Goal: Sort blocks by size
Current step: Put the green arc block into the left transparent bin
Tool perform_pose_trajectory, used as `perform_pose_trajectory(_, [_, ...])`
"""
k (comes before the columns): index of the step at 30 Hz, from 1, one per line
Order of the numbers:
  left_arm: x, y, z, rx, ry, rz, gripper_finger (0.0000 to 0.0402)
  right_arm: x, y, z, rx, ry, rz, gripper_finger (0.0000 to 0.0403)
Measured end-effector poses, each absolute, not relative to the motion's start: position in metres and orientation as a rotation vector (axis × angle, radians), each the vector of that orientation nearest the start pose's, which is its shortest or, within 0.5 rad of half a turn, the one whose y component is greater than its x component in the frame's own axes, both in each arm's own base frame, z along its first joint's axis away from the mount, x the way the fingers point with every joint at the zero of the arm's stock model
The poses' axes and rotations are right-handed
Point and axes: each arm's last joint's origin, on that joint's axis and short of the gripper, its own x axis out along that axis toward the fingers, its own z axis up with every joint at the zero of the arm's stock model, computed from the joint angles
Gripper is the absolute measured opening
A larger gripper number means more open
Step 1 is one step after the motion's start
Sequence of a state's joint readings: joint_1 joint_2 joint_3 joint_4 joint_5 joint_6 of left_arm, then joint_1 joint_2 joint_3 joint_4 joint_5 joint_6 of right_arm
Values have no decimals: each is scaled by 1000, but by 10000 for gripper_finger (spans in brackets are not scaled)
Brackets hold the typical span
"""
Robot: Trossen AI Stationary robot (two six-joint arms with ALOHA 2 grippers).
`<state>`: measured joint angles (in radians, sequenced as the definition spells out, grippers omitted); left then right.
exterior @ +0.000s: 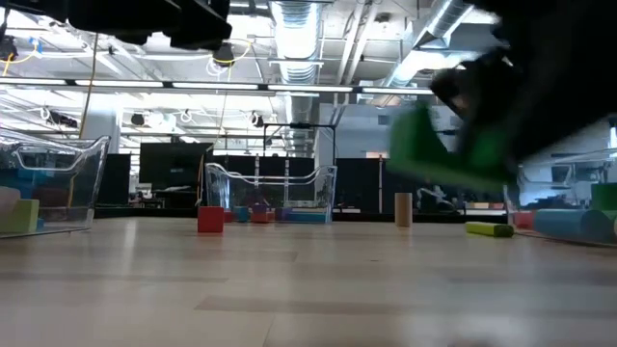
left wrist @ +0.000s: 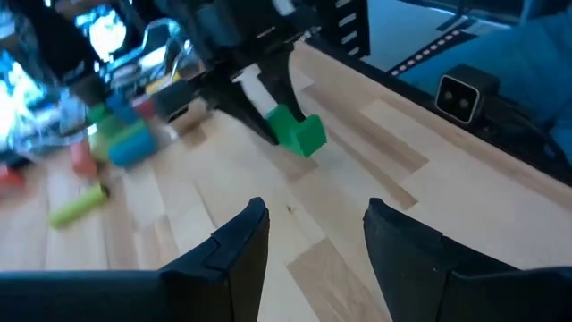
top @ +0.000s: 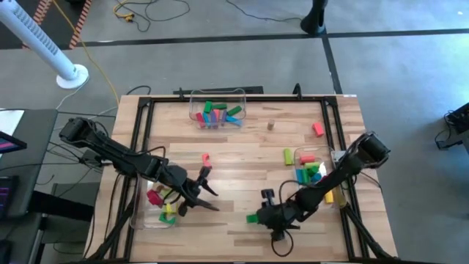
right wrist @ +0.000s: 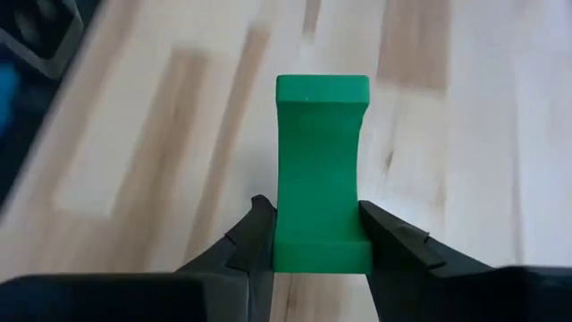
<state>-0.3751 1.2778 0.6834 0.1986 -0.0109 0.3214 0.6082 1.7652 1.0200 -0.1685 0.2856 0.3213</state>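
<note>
Right, the right gripper (right wrist: 308, 234) has its two fingers closed on the sides of a green arch block (right wrist: 320, 170), low in the right wrist view, and the pinch looks centred. From above, that block (top: 253, 218) sits at lower centre of the frame, well apart from all three clear bins. In the low view it hangs blurred at upper right, clear of the tabletop.

Next comes the handover, then the carry. Which bin suits this size I can't tell; the right-hand bin (top: 336, 157) is nearest along that arm's side. The block sticks out well past the fingertips, so my advice is a smooth lift, keep it level, clear the bin wall before lowering.

Meanwhile the left gripper (left wrist: 311, 234) holds nothing, fingers spread, beside the lower-left bin (top: 139, 221). Bring it in to meet the right one and take the green block.
</note>
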Motion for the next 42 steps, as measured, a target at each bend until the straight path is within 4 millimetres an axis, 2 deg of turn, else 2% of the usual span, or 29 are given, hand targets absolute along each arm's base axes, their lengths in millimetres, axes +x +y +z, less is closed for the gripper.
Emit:
perform_pose_trajectory(5, [252, -100, 236, 526, 253, -439, 176, 307, 184, 191, -49, 671, 177, 163])
perform_pose_trajectory(10, [253, -102, 239, 756, 173, -450, 176, 320, 170, 207, -16, 546, 160, 164])
perform_pose_trajectory(18, [253, -103, 241, 995, 141, -364, 176, 337, 142, 214, 150, 503, 125, 164])
perform_pose_trajectory(27, [253, -103, 241, 1084, 127, -372, 176, 347, 124, 219, 200, 450, 132, 165])
perform_pose_trajectory(36, [254, -103, 246, 1089, 85, -347, 176, 350, 117, 220, 221, 440, 136, 165])
perform_pose_trajectory(42, [265, -107, 235, 1116, 75, -349, 176, 351, 117, 222, 231, 430, 158, 166])
